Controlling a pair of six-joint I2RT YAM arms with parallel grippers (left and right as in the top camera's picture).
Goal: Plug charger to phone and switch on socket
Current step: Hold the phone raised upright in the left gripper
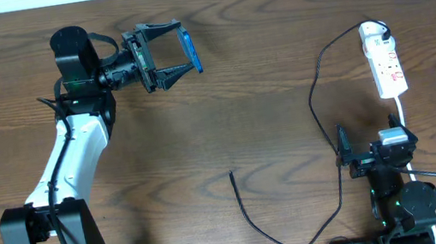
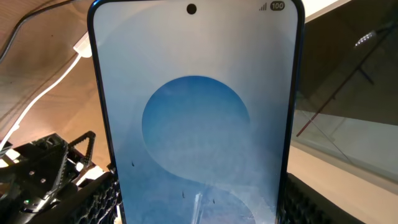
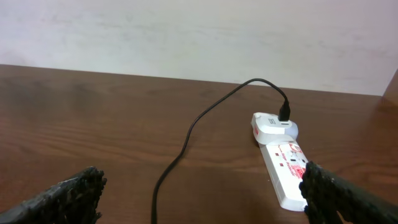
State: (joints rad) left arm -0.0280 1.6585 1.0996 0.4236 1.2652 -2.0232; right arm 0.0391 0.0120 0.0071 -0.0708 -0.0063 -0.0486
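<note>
Overhead, left end effector (image 1: pixel 176 49): raised over the far left of the surface (image 1: pixel 228 129), pinching the phone (image 1: pixel 191 51) by its long edges.
Overhead, phone: held on edge, clear of the wood, well apart from the cable's free end.
Overhead, charger (image 1: pixel 312 99): one end is at the socket (image 1: pixel 385 62). The cable curves down the right side, loops along the near edge and ends at the plug tip (image 1: pixel 231 174), lying loose mid-surface.
Overhead, right end effector (image 1: pixel 347 157): near right, just beside the cable's run, fingers spread, holding nothing.
Left wrist, phone (image 2: pixel 196 112): it fills the view, with the blue screen lit and facing the camera. A ribbed pad (image 2: pixel 311 202) presses each lower side. The charging port is not shown.
Right wrist, right end effector (image 3: pixel 200 182): both fingers are wide apart at the frame's bottom corners, well above the wood.
Right wrist, socket (image 3: pixel 287 171): it lies ahead to the right, with a white adapter (image 3: pixel 273 126) seated at its far end.
Right wrist, charger (image 3: pixel 186 134): it leaves the adapter and trails toward the camera between the fingers.
Step in hand: likely presenting the phone; the plug is not yet picked up and the switch looks untouched.
Next move: the right arm would need to reach left to the plug tip and pinch it close behind the connector. The port must then be turned to meet it squarely.
</note>
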